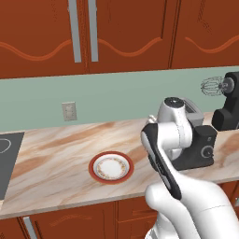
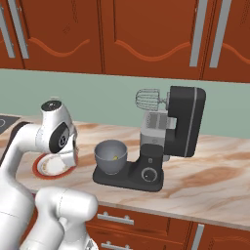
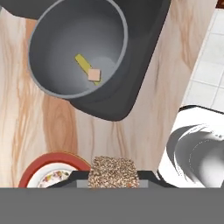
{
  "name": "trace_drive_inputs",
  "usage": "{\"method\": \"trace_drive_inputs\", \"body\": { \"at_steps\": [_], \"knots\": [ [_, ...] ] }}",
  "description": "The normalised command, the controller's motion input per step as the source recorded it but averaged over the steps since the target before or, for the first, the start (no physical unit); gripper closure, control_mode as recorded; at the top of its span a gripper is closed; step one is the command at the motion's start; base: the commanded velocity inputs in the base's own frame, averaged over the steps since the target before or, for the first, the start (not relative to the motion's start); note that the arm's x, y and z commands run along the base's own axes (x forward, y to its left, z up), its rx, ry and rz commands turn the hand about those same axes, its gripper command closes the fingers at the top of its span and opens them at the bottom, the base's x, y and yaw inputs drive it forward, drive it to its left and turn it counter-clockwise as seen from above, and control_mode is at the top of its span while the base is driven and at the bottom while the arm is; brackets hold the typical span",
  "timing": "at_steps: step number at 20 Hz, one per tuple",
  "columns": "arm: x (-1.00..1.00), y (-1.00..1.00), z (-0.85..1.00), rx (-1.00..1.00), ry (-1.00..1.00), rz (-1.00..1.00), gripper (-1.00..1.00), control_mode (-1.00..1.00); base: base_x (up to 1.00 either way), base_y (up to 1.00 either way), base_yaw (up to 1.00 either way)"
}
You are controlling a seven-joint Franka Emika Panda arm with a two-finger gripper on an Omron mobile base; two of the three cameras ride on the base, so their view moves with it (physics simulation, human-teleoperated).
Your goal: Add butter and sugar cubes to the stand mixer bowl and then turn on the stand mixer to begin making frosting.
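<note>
Butter and a sugar cube lie together in the mixer bowl.
In the hand view the tool's opening cannot be told. The pale-yellow butter [image 3: 81, 61] and tan sugar cube [image 3: 94, 75] rest inside the round grey stand mixer bowl [image 3: 52, 83] on the black stand mixer [image 2: 178, 128], near the red-rimmed plate [image 1: 111, 167] on the marbled desk [image 1: 56, 154].

stand mixer [image 1: 228, 105] cut off, plate [image 3: 48, 171] clipped

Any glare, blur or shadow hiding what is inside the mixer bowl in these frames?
Hand view: sharp, evenly lit; butter and sugar cube read clearly in the stand mixer bowl. Right base view: bowl interior shaded, contents a yellow speck. Left base view: arm blocks the bowl.
</note>
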Motion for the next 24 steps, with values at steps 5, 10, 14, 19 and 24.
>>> {"method": "trace_drive_inputs", "body": {
  "at_steps": [5,10,14,19,24],
  "knots": [
    [0.02,-0.28,0.42,-0.03,0.0,0.0,1.0,-1.0,0.0,0.0,0.0],
    [0.23,-0.23,0.02,0.0,0.01,0.0,1.0,-1.0,0.0,0.0,0.0],
    [0.31,-0.25,-0.13,0.0,0.07,0.0,1.0,-1.0,0.0,0.0,0.0],
    [0.3,-0.31,-0.28,0.0,0.07,0.0,1.0,-1.0,0.0,0.0,0.0],
    [0.32,-0.25,-0.36,0.0,0.1,0.0,1.0,-1.0,0.0,0.0,0.0]
  ]
}}
